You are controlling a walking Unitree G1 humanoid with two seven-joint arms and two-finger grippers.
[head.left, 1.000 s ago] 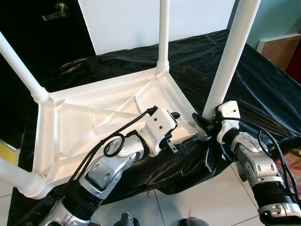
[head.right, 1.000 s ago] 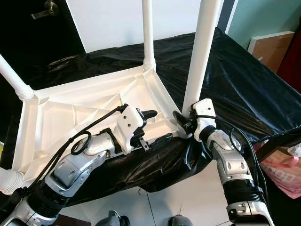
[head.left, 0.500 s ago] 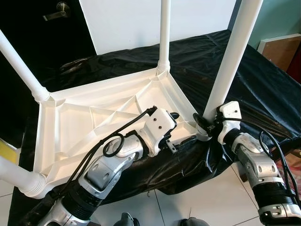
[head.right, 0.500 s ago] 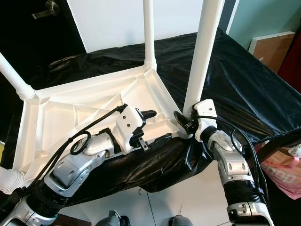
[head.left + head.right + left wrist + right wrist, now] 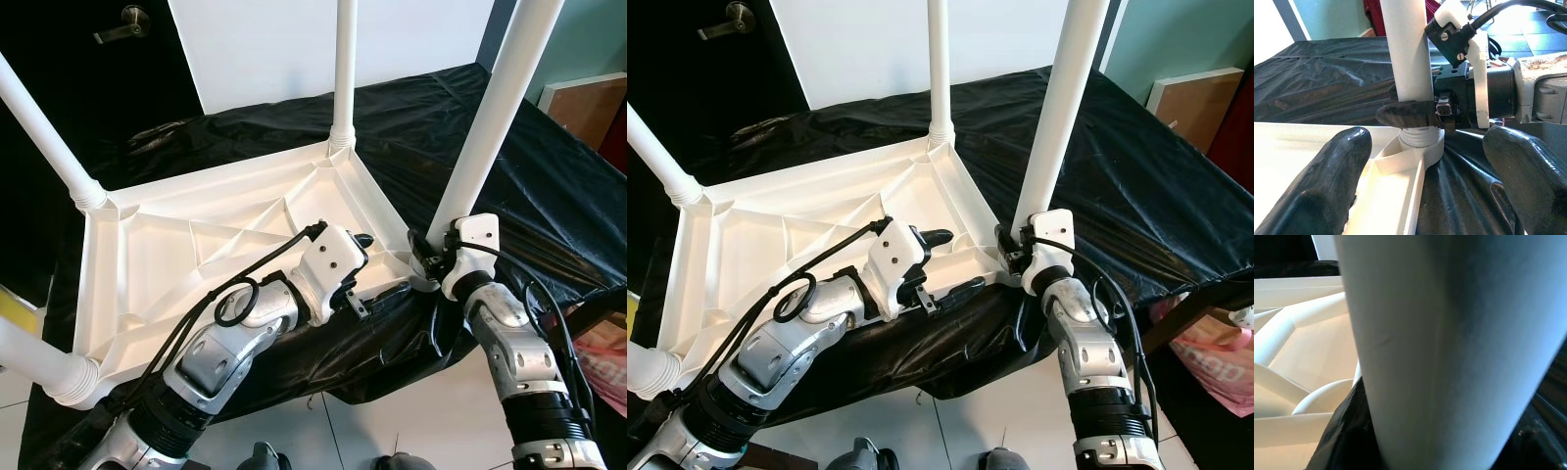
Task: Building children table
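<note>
At the near right corner of the upturned white table top (image 5: pixel 211 257) on the black sheet (image 5: pixel 549 196), the right gripper (image 5: pixel 428 264) is clenched around the upright leg (image 5: pixel 482 132) just above its socket, while the left gripper (image 5: pixel 377 266), released, straddles the rim beside it.

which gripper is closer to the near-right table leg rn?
Right. The right gripper is clamped around the near-right leg at its base; the left gripper sits open beside it, over the tabletop rim, not touching.
</note>
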